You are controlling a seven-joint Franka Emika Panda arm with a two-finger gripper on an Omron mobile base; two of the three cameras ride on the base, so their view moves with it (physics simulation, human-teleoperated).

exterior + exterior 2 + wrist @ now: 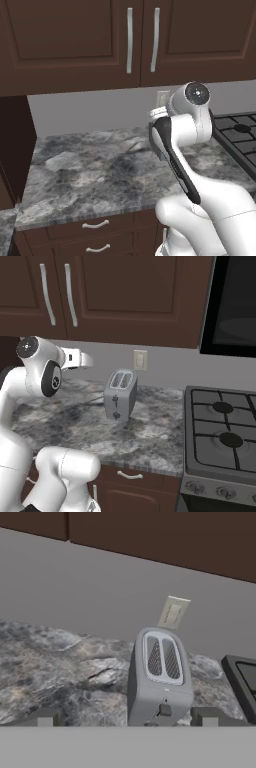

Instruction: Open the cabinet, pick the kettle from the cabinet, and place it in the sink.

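The cabinet [75,40] hangs above the counter with both dark brown doors shut. Its two long silver handles [129,40] stand side by side at the middle seam. The right base view shows the cabinet [125,296] at the top, handles [47,293] at the left. The kettle is hidden. The sink is out of view. My gripper [127,718] is open, fingertips [45,717] wide apart with nothing between them. It sits well below the cabinet doors and points along the counter toward the back wall.
A grey toaster [160,677] stands on the marbled counter [90,170] ahead of the gripper, below a wall outlet [173,613]. A black stove [225,431] borders the counter on the right, a dark appliance [235,301] above it. Drawers [95,225] lie under the counter edge.
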